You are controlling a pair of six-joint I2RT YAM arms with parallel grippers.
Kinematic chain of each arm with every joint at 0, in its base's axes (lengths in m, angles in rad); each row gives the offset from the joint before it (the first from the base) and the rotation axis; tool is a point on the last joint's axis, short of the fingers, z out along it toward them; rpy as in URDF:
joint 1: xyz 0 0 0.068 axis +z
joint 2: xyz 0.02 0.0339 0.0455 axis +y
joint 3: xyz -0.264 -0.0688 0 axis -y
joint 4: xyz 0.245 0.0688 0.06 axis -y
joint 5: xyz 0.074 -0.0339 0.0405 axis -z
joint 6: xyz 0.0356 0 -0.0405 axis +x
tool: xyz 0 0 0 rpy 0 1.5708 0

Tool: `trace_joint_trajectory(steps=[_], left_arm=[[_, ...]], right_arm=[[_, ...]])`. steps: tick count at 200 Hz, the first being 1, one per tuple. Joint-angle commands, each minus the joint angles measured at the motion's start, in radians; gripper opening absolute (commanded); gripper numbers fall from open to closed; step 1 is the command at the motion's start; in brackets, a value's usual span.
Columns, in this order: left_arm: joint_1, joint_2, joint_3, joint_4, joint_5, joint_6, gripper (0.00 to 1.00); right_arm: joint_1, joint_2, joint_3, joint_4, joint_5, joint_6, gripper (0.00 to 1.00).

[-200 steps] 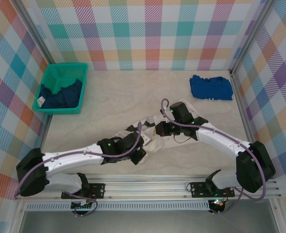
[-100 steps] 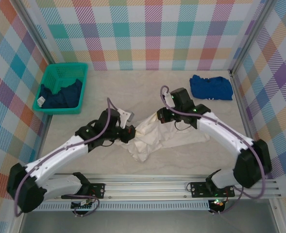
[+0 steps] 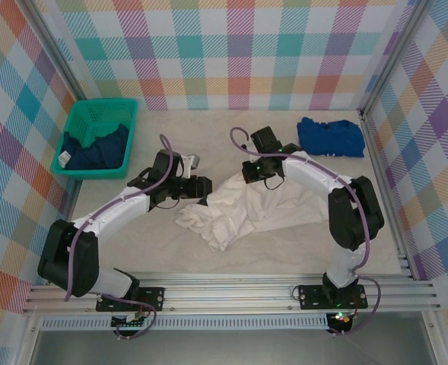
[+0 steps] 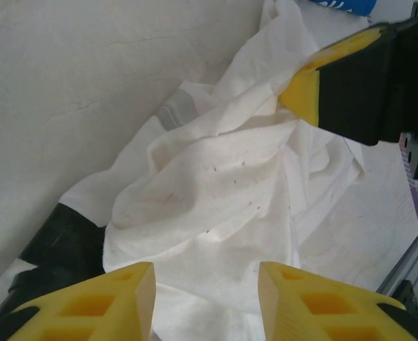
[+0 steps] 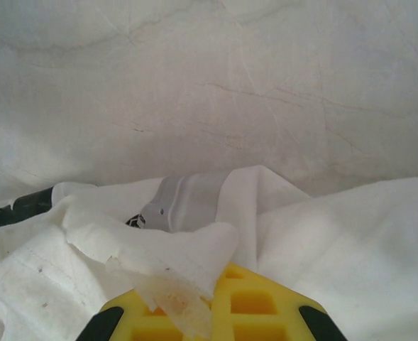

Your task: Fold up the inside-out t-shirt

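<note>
Left gripper [image 4: 205,280] is spread wide and grips nothing. The inside-out t-shirt [image 4: 216,192] lies crumpled just ahead of and between its fingers. Right gripper [image 5: 219,280] is pinched on a shirt fold draped over its tip, with cloth spreading to both sides.

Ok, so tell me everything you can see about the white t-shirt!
The white t-shirt is soft, cotton-looking cloth. It lies in a crumpled, wrinkly heap on the table and is not folded yet. Tiny dark specks dot it, and a grey patch shows near its far edge. The right pincer pinches a flap of that edge. The left pincer hovers open over its left side.
</note>
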Motion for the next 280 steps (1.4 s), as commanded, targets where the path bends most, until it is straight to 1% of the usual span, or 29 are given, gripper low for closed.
trace_joint_trajectory(steps=[1,18,39,55,76,109,126,140,148,158,168,191,205,226,253,272,280], left_arm=[[-0.007,0.002,-0.040,0.032,-0.045,0.057,0.47],[-0.009,0.038,-0.044,0.031,-0.060,0.060,0.49],[-0.029,0.095,-0.042,0.036,-0.024,0.062,0.49],[-0.075,0.128,-0.059,0.064,0.006,0.054,0.48],[-0.154,0.164,-0.076,0.117,0.044,0.030,0.42],[-0.286,0.133,-0.135,0.175,0.088,0.037,0.28],[-0.329,0.106,-0.177,0.182,0.154,0.064,0.27],[-0.336,0.090,-0.202,0.178,0.233,0.085,0.27],[-0.336,0.072,-0.209,0.168,0.250,0.096,0.27],[-0.336,0.038,-0.214,0.163,0.230,0.098,0.29],[-0.331,-0.002,-0.212,0.171,0.186,0.086,0.33],[-0.313,-0.042,-0.173,0.173,0.049,0.049,0.43],[-0.292,-0.019,-0.126,0.140,-0.050,0.017,0.44],[-0.270,0.070,-0.033,0.069,-0.128,0.014,0.45],[-0.272,0.199,0.078,-0.009,-0.116,0.063,0.44],[-0.275,0.255,0.105,-0.011,-0.061,0.090,0.41],[-0.279,0.271,0.102,0.009,-0.021,0.091,0.37]], right_arm=[[0.001,0.001,0.026,-0.022,-0.010,-0.030,0.00],[0.000,-0.003,0.019,-0.028,-0.012,-0.029,0.00],[-0.009,-0.026,-0.001,-0.048,-0.008,-0.024,0.00],[-0.022,-0.059,-0.038,-0.053,-0.017,-0.009,0.00],[-0.046,-0.126,-0.108,-0.067,-0.027,0.018,0.00],[-0.082,-0.277,-0.262,-0.125,0.032,0.072,0.00],[-0.092,-0.337,-0.345,-0.146,0.054,0.113,0.00],[-0.093,-0.368,-0.408,-0.146,0.052,0.147,0.00],[-0.093,-0.379,-0.444,-0.138,0.045,0.162,0.00],[-0.093,-0.387,-0.478,-0.126,0.038,0.177,0.00],[-0.093,-0.391,-0.504,-0.107,0.030,0.189,0.00],[-0.092,-0.370,-0.526,-0.078,0.013,0.201,0.00],[-0.094,-0.355,-0.529,-0.072,0.017,0.200,0.00],[-0.094,-0.347,-0.532,-0.056,0.019,0.198,0.00],[-0.094,-0.343,-0.534,-0.048,0.012,0.197,0.00],[-0.095,-0.346,-0.540,-0.047,0.013,0.197,0.00],[-0.094,-0.350,-0.543,-0.049,0.012,0.198,0.00]])
